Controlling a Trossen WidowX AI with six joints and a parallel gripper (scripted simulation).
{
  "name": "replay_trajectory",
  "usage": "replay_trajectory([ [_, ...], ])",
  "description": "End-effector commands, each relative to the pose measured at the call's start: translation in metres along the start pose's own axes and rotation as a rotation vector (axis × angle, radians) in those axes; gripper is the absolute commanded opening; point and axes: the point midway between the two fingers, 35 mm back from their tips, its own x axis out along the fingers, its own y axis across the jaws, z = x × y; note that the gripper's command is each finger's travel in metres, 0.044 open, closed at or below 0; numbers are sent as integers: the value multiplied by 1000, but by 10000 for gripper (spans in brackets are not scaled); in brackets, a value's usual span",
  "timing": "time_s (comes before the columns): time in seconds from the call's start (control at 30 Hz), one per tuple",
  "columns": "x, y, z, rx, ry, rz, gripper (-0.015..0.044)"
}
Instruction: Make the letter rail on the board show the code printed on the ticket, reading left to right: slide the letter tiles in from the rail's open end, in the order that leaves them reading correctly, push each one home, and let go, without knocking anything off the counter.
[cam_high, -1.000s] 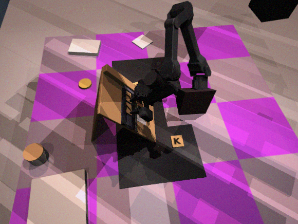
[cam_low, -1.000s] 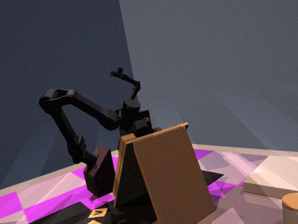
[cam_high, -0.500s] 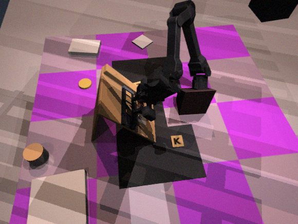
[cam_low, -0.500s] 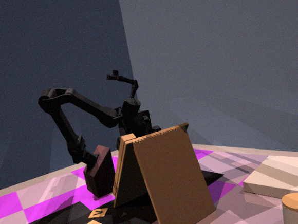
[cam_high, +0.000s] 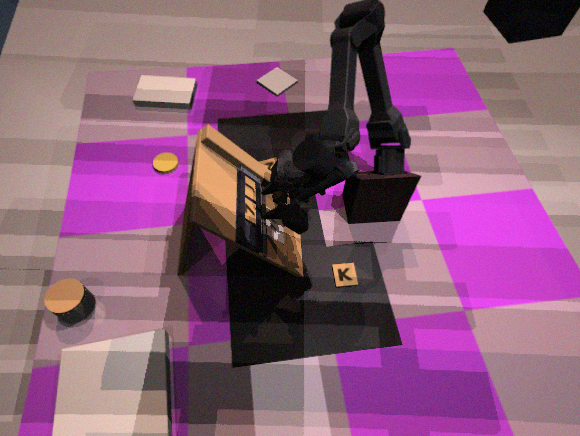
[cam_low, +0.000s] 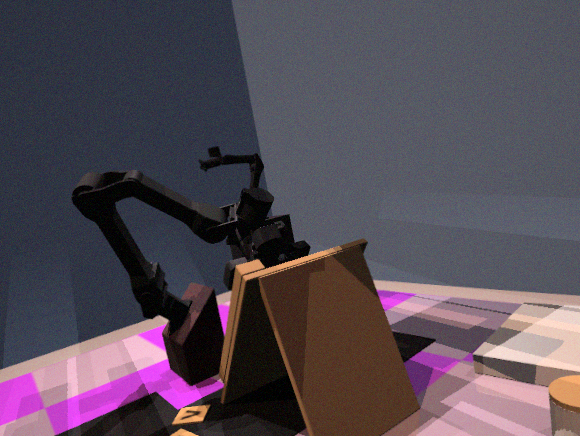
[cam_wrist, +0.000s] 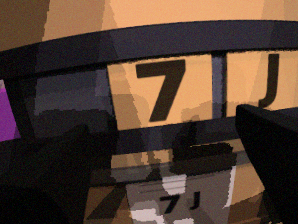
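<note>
Reading: rail (cam_wrist: 160, 36) on the board (cam_high: 215, 170) shows 7 then J in the wrist view, both tiles seated in the channel.
Gripper: gripper (cam_high: 280, 207) hangs at the board face near mid-bench, fingers parted a good way and holding nothing; the 7 tile (cam_wrist: 162, 90) sits between them, untouched as far as I can tell.
J tile: J tile (cam_wrist: 269, 79) lies just beside the 7, partly behind a finger.
K tile: K tile (cam_high: 345, 274) lies flat on the dark mat, toward the near edge of the bench, apart from the board's lower corner.
Key relation: K lies below and to the near side of the gripper, well apart from it; its face is up, edges slightly turned from the mat's edges. By my judgement the arm must back off the board and drop toward the near edge to reach it.
Ticket: a pale card (cam_wrist: 166, 205) under the rail carries small print starting 7J; the rest is too blurred to read.
Counts: at least 4 tiles seen (2 in rail, the rest loose), 1 rail, 1 board, 1 arm.
Risk: withdrawing carelessly could nudge the 7.
</note>
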Motion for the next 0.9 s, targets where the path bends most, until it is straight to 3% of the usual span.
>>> replay_trajectory([
  [0.0, -3, -1, 1, 5, -1, -3, 295],
  [0.1, -5, -1, 2, 5, -1, -3, 295],
  [0.47, -3, 0, 1, 0, 0, 0, 6],
  [0.77, -3, 1, 1, -2, 5, 3, 0],
  [0.87, 4, 14, 5, -20, 81, 43, 0],
])
